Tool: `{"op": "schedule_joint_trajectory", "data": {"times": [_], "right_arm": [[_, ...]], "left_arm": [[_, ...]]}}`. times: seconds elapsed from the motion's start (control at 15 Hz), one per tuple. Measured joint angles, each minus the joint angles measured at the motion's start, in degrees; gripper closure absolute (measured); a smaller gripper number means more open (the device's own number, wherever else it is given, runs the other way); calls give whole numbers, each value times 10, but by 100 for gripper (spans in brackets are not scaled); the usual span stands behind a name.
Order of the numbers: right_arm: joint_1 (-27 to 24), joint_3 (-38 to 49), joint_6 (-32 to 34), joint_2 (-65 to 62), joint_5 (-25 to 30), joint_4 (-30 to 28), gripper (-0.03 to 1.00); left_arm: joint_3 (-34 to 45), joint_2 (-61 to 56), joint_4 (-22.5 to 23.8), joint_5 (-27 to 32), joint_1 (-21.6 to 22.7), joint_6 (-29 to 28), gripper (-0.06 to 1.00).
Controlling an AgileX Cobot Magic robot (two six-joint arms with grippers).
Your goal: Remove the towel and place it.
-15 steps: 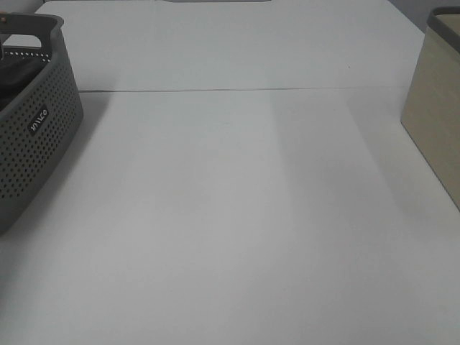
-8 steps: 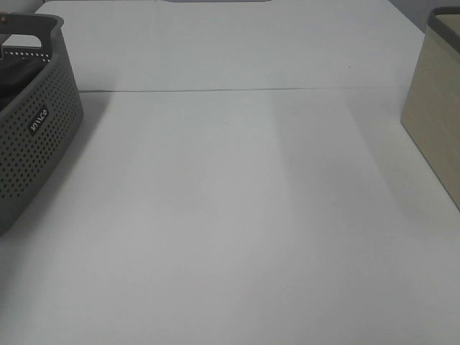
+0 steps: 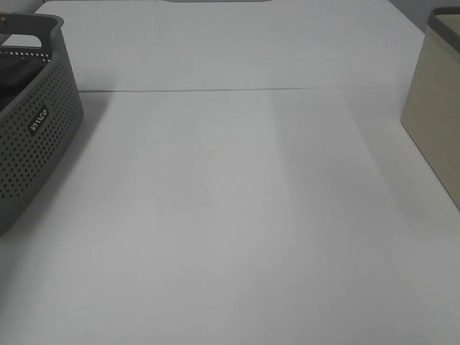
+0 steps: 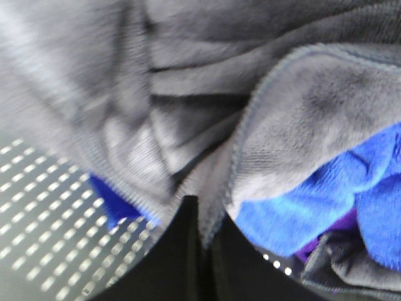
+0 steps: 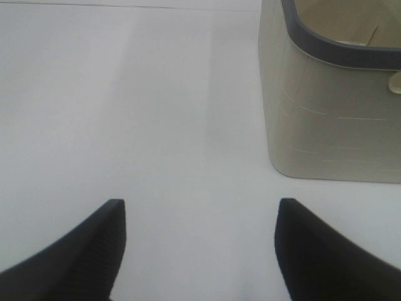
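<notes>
Not much going on in the overhead view: the white table [image 3: 230, 215] is wide open across the middle, with the grey perforated basket [image 3: 36, 136] sitting at the upper left edge of the frame and a beige bin [image 3: 435, 115] cut off at the right edge. Neither arm shows up there at all.

The left wrist cam is where the action is. The towel [image 4: 125, 75] is bunched up in big charcoal folds inside the basket and fills most of the shot. A blue cloth [image 4: 313, 213] is right up against it, and a scrap of purple cloth [image 4: 326, 235] peeks out beside that. The left gripper [image 4: 203, 213] has its two dark fingers squeezed nearly together with a strip of the towel's edge pinched in the slit between them.

The right gripper [image 5: 200, 207] hangs over bare table with its fingers spread wide apart, nothing in them, and the beige bin is near it.
</notes>
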Motion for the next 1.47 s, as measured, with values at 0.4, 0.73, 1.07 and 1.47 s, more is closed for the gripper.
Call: {"op": "schedule_joint_trajectory", "data": {"times": [0.4,0.73,1.07,1.47], "right_arm": [[0,0,0,0,0,0,31],[0,0,0,0,0,-2,31],[0,0,0,0,0,-2,31],[0,-2,1,1,-5,1,31]], "left_arm": [[0,-121,-77,17,0,-2,94],[0,-222,-203,18,0,-49,94],[0,-290,-247,40,0,-75,94],[-4,-340,-257,45,-85,-98,94]]}}
